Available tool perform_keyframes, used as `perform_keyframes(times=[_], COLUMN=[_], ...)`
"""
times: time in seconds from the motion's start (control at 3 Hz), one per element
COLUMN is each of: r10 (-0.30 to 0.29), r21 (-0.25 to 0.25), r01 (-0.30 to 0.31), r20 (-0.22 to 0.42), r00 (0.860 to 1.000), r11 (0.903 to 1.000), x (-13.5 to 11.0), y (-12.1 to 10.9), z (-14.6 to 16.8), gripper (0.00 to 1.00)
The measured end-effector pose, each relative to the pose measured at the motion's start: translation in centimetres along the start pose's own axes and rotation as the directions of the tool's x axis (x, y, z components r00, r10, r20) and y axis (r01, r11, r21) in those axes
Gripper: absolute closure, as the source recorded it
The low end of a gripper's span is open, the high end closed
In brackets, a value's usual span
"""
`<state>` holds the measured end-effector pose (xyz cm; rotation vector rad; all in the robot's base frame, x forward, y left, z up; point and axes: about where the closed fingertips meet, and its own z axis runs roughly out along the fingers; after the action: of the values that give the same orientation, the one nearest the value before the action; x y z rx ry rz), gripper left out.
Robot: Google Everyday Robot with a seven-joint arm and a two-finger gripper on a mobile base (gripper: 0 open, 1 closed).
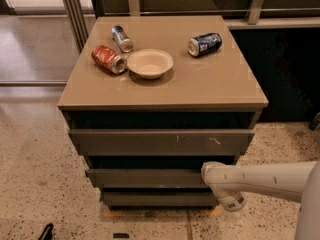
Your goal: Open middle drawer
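The middle drawer [145, 178] is the plain grey-brown front in the middle of the low cabinet, below the taller scratched front [160, 142] and above the shortest front [157, 199]. It stands out slightly from the cabinet body, with a dark gap above it. My white arm reaches in from the right. My gripper [209, 176] is at the right end of the middle drawer's front, pressed close against it and hidden behind the rounded end of the arm.
On the cabinet top [215, 84] lie a red can [108, 59], a silver can [122, 38], a blue can [204, 44] and a pale bowl [150, 63]. Speckled floor surrounds the cabinet. A dark counter [285, 69] stands to the right.
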<state>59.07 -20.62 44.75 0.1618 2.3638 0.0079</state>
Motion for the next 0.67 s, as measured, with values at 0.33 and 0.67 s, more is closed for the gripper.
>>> perform_keyframes(times=[0.33,0.67], r10=[0.0,0.015], r21=[0.0,-0.008], r01=[0.0,-0.016], r20=[0.0,-0.062], r00=[1.0,0.998], r11=[1.0,0.9998], x=[-0.1,1.3], y=[0.0,-0.8], z=[-0.1,-1.3], gripper=[1.0,1.0])
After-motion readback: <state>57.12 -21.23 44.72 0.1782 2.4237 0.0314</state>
